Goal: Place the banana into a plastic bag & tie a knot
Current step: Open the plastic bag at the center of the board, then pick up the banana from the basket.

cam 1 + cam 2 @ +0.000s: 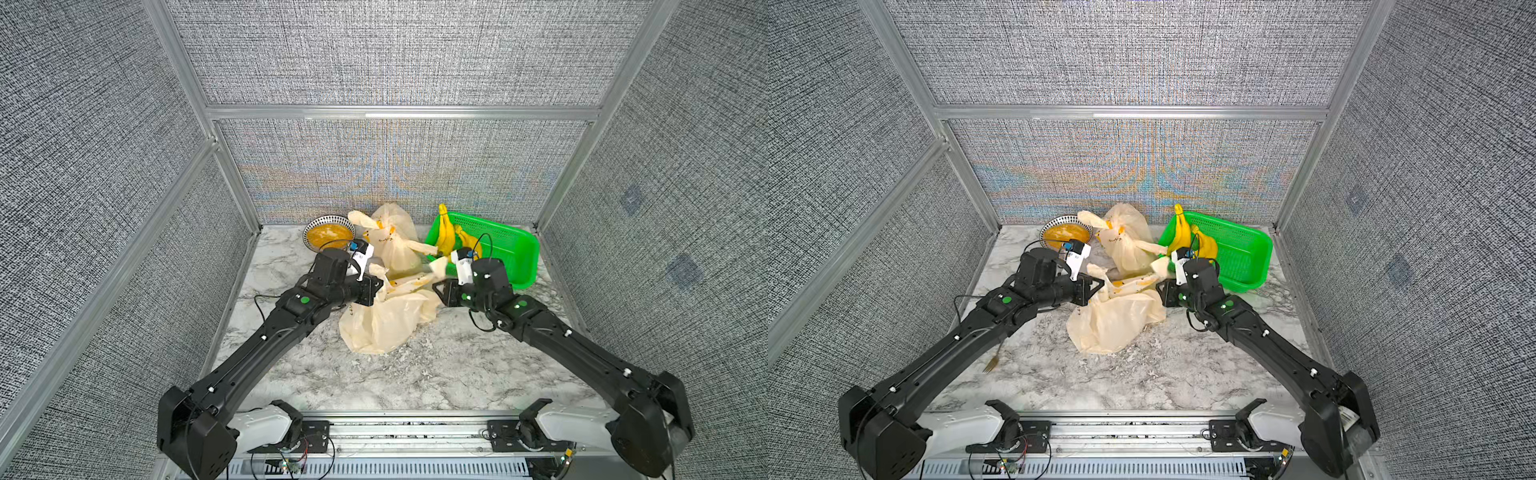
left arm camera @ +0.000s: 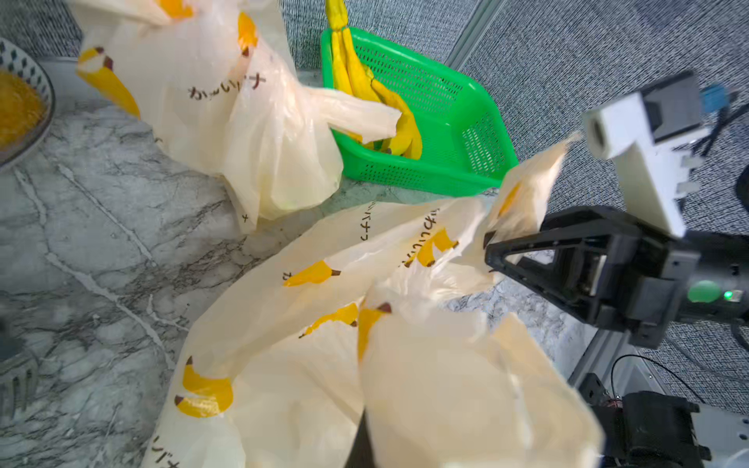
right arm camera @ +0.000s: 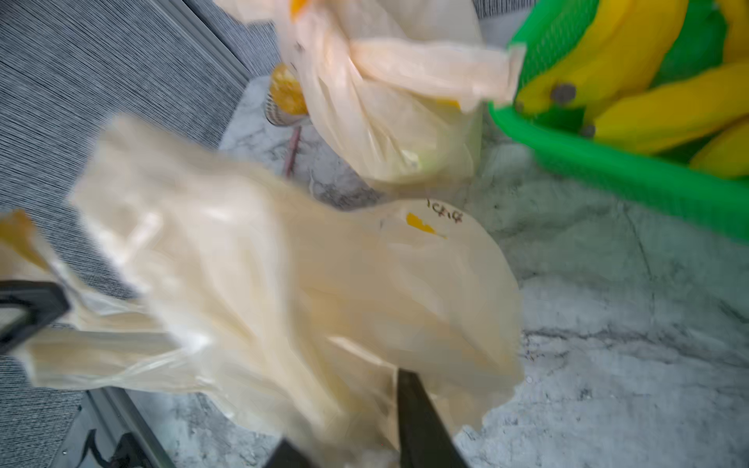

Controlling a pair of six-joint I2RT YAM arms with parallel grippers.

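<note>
Marble table [image 1: 415, 382] inside grey walls [image 1: 374, 62] lies bare along its near half but for a fork on the left. At its middle the bag [image 1: 390, 320] is held by the left gripper [image 1: 379, 286], jaws shut on one handle [image 1: 378, 272], with the right gripper [image 1: 436, 287] opening close by. Bananas [image 1: 446, 239] lie in the basket [image 1: 515, 266] by the far right wall, near a knotted second bag [image 1: 395, 245].

Thin crinkled cream plastic film of the bag [image 1: 386, 324] (half see-through, faintly shiny), glossy perforated green plastic basket [image 1: 517, 247], smooth polished marble-look table [image 1: 415, 374], rough woven grey cloth walls [image 1: 374, 62], brushed metal frame [image 1: 399, 112], my matt black plastic arms [image 1: 266, 336].
</note>
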